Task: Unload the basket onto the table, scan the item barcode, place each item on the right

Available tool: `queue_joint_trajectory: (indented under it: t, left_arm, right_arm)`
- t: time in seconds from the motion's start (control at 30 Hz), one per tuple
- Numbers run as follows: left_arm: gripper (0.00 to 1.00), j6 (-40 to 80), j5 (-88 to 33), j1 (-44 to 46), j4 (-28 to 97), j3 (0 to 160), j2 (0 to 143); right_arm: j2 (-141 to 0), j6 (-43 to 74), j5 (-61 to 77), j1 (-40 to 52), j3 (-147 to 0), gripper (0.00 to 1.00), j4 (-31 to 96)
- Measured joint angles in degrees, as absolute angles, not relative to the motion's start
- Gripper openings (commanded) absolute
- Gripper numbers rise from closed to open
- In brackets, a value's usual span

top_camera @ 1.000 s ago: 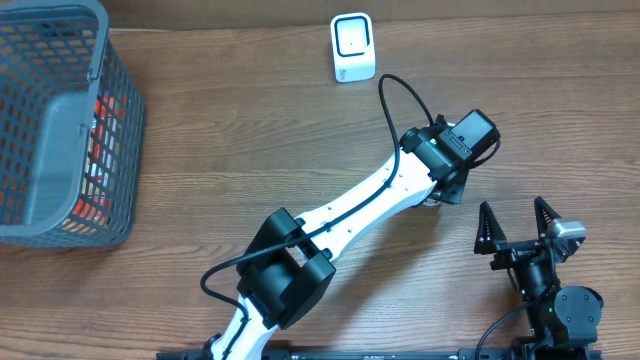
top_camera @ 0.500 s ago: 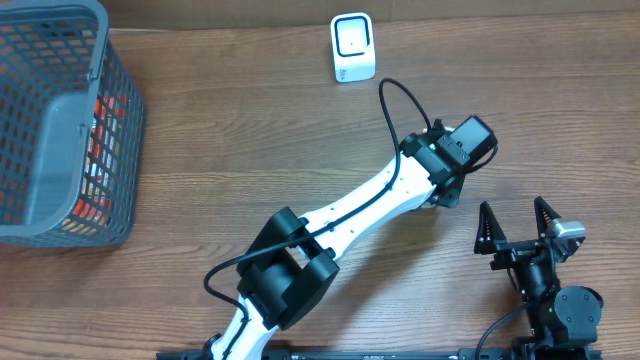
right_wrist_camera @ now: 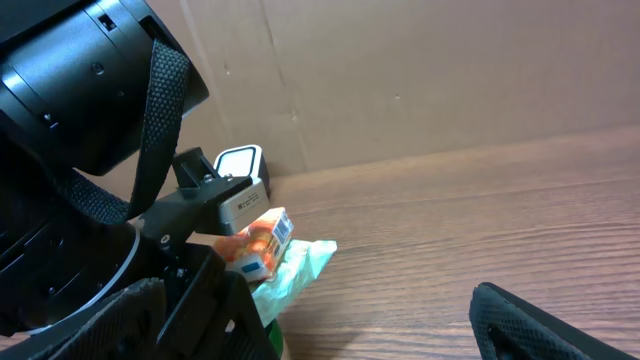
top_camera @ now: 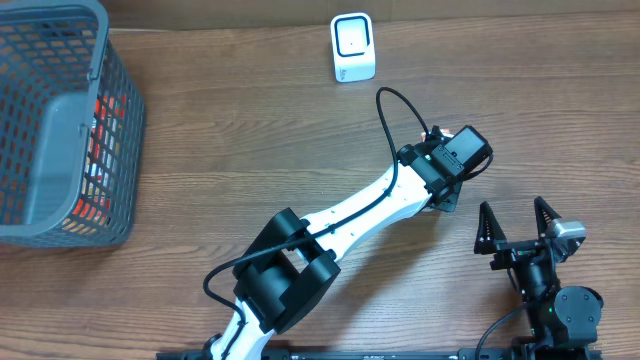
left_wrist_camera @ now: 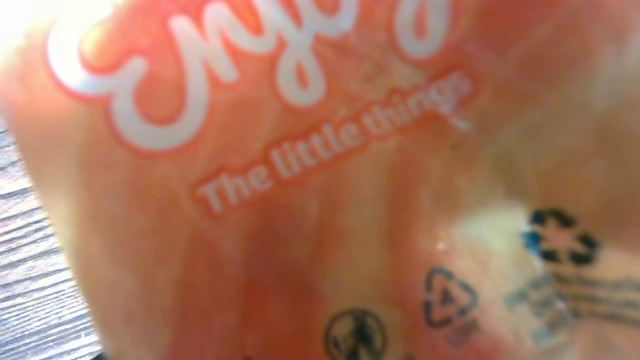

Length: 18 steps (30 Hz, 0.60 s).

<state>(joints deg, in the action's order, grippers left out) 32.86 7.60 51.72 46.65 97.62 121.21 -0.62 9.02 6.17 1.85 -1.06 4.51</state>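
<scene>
The item, an orange packet (left_wrist_camera: 300, 200) with white lettering and recycling marks, fills the left wrist view at very close range. In the right wrist view the same packet (right_wrist_camera: 262, 240), orange with a pale green end, sits between the fingers of my left gripper (right_wrist_camera: 238, 236), which is shut on it just above the table. Its barcode is not visible in any view. From overhead the left gripper (top_camera: 447, 185) hides the packet. The white scanner (top_camera: 353, 47) stands at the table's far edge. My right gripper (top_camera: 518, 225) rests open and empty near the front right.
A grey mesh basket (top_camera: 118, 150) holding several more packets stands at the far left. A cardboard wall (right_wrist_camera: 420, 80) runs behind the table. The left arm (top_camera: 350, 215) stretches diagonally across the table, with its cable looping above the wrist.
The left wrist has lowered slightly with the packet. The right arm has not moved.
</scene>
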Motion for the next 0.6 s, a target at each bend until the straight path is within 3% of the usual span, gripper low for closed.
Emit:
queue_joint_trajectory:
  t: [0.4, 0.6]
  left_arm:
    - [0.66, 32.60, 7.60, 51.72, 46.78, 97.47, 121.21]
    - [0.65, 32.45, 7.60, 51.72, 47.05, 97.41, 121.21]
  right_arm:
    - [-0.62, 8.97, 6.17, 1.85, -1.06, 1.00, 4.49]
    - [-0.62, 9.02, 6.15, 1.85, -1.06, 1.00, 4.49]
